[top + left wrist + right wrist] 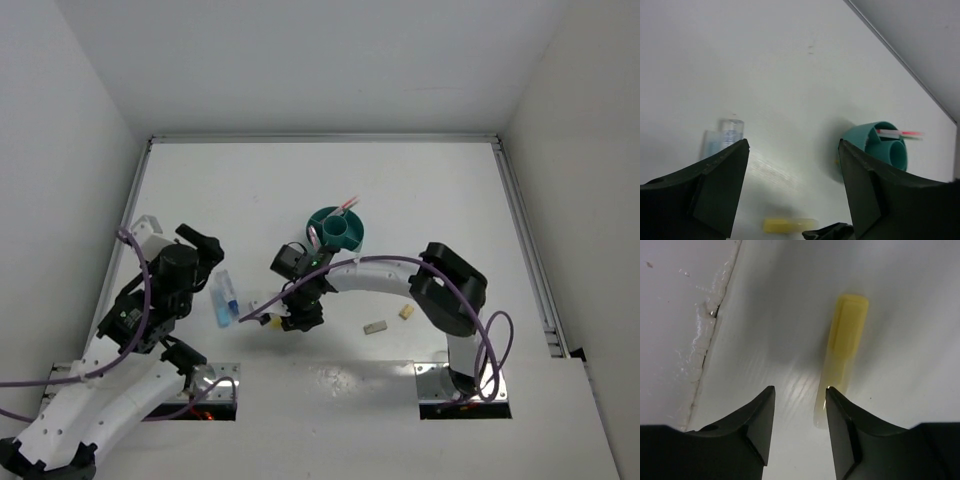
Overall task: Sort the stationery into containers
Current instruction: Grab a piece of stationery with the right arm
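Note:
The teal organiser (336,232) stands mid-table with a pink pen (347,205) sticking out of it; both also show in the left wrist view, organiser (875,145) and pen (900,133). A yellow marker (270,321) lies flat on the table. My right gripper (300,320) is open just above the table; in its wrist view (800,389) the yellow marker (847,335) lies ahead, its near end at the right fingertip, not between the jaws. My left gripper (200,243) is wide open and empty (793,142). A blue marker (226,297) lies beside it (722,137).
A tan block (406,311) and a grey block (375,327) lie right of the right gripper. The yellow marker (788,225) shows low in the left wrist view, a dark part of the right gripper beside it. A table seam (705,345) runs left of the right jaws.

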You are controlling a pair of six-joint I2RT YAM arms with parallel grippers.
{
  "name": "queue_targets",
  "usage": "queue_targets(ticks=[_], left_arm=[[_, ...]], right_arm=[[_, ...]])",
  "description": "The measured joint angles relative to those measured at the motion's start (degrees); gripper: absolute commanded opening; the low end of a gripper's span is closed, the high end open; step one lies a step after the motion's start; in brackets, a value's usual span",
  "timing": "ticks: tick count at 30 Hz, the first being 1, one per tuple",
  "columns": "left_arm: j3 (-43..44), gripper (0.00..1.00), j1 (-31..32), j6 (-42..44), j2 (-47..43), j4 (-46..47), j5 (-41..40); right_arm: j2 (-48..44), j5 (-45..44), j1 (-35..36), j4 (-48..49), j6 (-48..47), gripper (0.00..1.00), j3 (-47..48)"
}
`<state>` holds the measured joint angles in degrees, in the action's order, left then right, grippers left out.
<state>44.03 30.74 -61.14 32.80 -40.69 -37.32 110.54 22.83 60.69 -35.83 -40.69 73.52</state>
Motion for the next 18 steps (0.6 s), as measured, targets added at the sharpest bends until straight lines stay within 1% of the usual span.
queue_targets(ticks=[1,3,4,6,7,11,15,18], left_arm=[[0.02,0.78,0.0,-0.11,-0.28,-1.18,-0.98],[0.15,0.78,-0.02,-0.42,-1.38,-3.26,-3.04],[0.22,0.8,-0.02,-0.59,-2.12,-4.09,-4.11],[0.5,0.8,-0.02,-1.01,-3.76,-5.44,-6.05],[0.85,0.8,-0.02,-1.29,-4.87,-6.21,-7.28],[2.08,0.8,-0.04,-2.27,-7.19,-7.8,-10.25],[2.27,0.8,-0.04,-2.58,-7.89,-9.07,-11.56],[2.27,0.8,-0.04,-2.58,-8.09,-9.79,-11.96]], right_arm=[[0.39,-0.35,0.46,0.33,0.28,0.5,0.0],[0.85,-0.79,0.92,0.96,0.68,0.53,0.13],[1.11,-1.03,1.01,0.98,0.98,0.57,0.5],[2.08,-1.46,1.14,1.38,1.66,0.57,1.68],[2.75,-1.9,1.36,1.84,2.08,0.59,2.38],[5.49,-3.56,1.86,4.15,4.24,0.59,3.89],[9.05,-4.79,2.38,4.5,6.05,0.59,6.69],[10.03,-5.44,2.6,4.98,7.39,0.56,8.83]])
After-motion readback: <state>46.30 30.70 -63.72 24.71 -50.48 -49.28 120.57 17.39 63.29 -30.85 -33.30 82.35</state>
